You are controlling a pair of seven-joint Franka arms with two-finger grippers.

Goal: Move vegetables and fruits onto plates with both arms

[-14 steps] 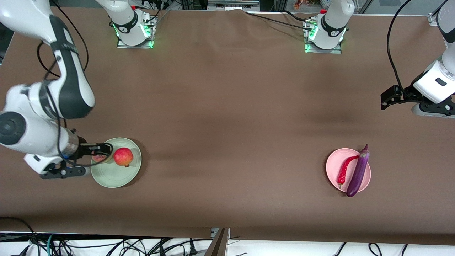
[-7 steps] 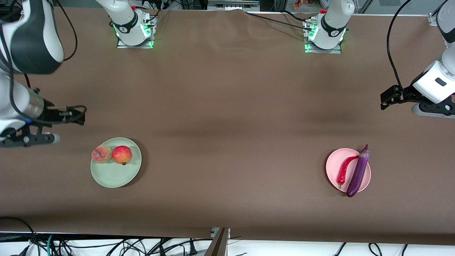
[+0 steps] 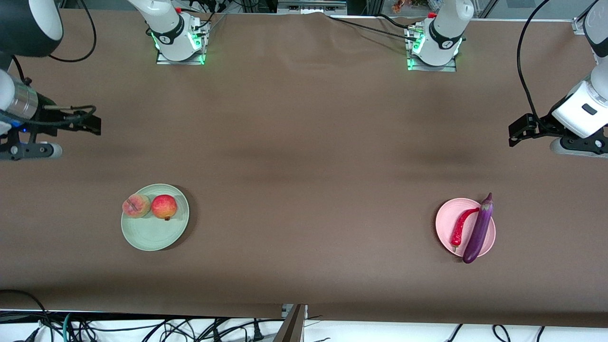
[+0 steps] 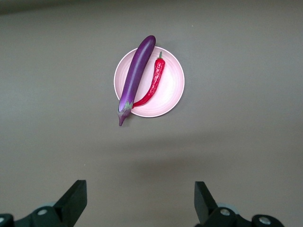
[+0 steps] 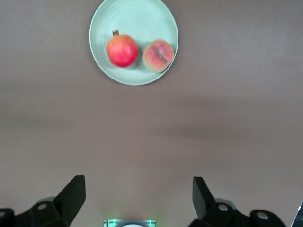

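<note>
The peach [image 3: 136, 206] and the round red fruit [image 3: 164, 207] sat side by side, not quite touching, on the green plate [image 3: 154, 235]. The red fruit was at 3 o'clock from the peach. The chili pepper [image 3: 460, 226] and the eggplant [image 3: 478, 229] lay on the pink plate [image 3: 443, 223], and the eggplant poked over its rim at 1 o'clock and 6 o'clock. The right gripper [image 3: 92, 125] hung over bare table, fingers spread wide, holding nothing. The left gripper [image 3: 514, 135] waited over bare table, also wide apart.

Right arm [image 3: 19, 28] and left arm [image 3: 584, 109] cut off at the front view's edges.
</note>
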